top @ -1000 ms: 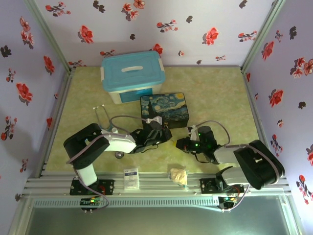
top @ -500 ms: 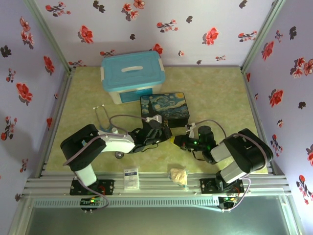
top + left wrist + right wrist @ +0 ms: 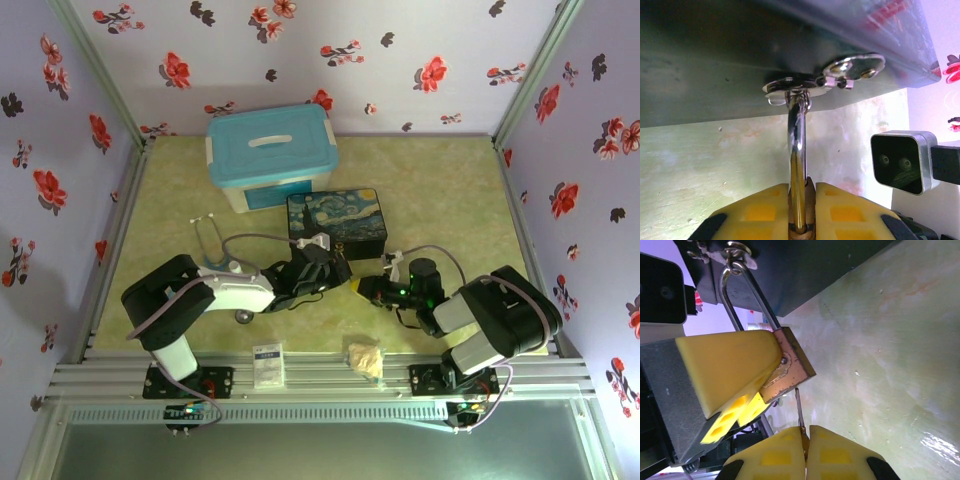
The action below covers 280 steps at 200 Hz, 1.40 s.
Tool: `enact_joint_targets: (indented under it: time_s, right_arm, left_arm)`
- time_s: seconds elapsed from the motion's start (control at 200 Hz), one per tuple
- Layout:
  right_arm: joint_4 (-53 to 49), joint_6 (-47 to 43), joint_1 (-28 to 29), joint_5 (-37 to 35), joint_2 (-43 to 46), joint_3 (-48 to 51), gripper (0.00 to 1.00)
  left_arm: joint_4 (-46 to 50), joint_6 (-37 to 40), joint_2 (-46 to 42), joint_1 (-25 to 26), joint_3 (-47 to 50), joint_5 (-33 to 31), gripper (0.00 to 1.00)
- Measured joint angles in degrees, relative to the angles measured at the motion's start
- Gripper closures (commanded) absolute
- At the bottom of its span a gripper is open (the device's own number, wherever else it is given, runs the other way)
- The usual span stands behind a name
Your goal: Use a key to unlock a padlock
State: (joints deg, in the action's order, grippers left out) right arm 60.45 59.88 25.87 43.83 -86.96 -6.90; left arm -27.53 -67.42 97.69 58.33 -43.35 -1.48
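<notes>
The brass padlock [image 3: 790,365] hangs by its silver shackle [image 3: 797,145] from the hasp [image 3: 825,82] of the starry-night tin box [image 3: 337,223]. My left gripper [image 3: 802,187] is shut on the padlock body, yellow fingers [image 3: 730,370] on both sides. My right gripper [image 3: 806,432] is shut on the thin dark key [image 3: 798,412], whose tip touches the padlock's bottom face. From above, the left gripper [image 3: 338,277] and right gripper [image 3: 368,290] meet just in front of the tin box.
A blue lidded box [image 3: 270,155] stands behind the tin box. A stethoscope [image 3: 210,235] lies to the left. A small card [image 3: 267,365] and a crumpled scrap [image 3: 365,358] sit at the near edge. Flowered walls close three sides.
My right gripper has moved up slightly with the key, close by the padlock, and its forearm has turned a little. The left gripper has stayed on the padlock.
</notes>
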Motion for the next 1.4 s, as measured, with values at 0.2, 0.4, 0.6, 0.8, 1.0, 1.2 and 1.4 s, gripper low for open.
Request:
enact_joint_targets:
  time_s: [0.2, 0.4, 0.6, 0.8, 1.0, 1.2, 1.4]
  right_arm:
    - [0.6, 0.2, -0.2, 0.1, 0.8, 0.0, 1.0]
    - [1.4, 0.7, -1.1, 0.2, 0.8, 0.0, 1.0]
    - [6.1, 2.3, -2.8, 1.6, -1.8, 0.0, 1.0]
    - [13.5, 4.7, -4.4, 4.7, -8.1, 0.0, 1.0]
    - [14.8, 4.9, -4.6, 5.1, -8.5, 0.0, 1.0]
    - [14.2, 5.4, -4.7, 5.0, -5.8, 0.4, 1.0]
    - [12.7, 5.1, -5.0, 4.8, -4.9, 0.3, 1.0]
  left_arm:
    - [-1.1, 0.0, 0.0, 0.0, 0.0, -0.1, 1.0]
    - [-2.9, -1.4, 0.0, -0.1, 0.3, -0.2, 1.0]
    - [-5.1, -2.6, 0.1, -0.5, 0.5, -0.2, 1.0]
    - [-5.8, -3.0, 0.8, -0.6, 0.5, -0.2, 1.0]
    - [-5.9, -3.0, 0.9, -0.6, 0.6, -0.2, 1.0]
    - [-6.7, -3.0, 0.9, -0.6, 0.5, -0.2, 1.0]
    - [-7.6, -3.0, 1.0, -0.6, 0.5, -0.2, 1.0]
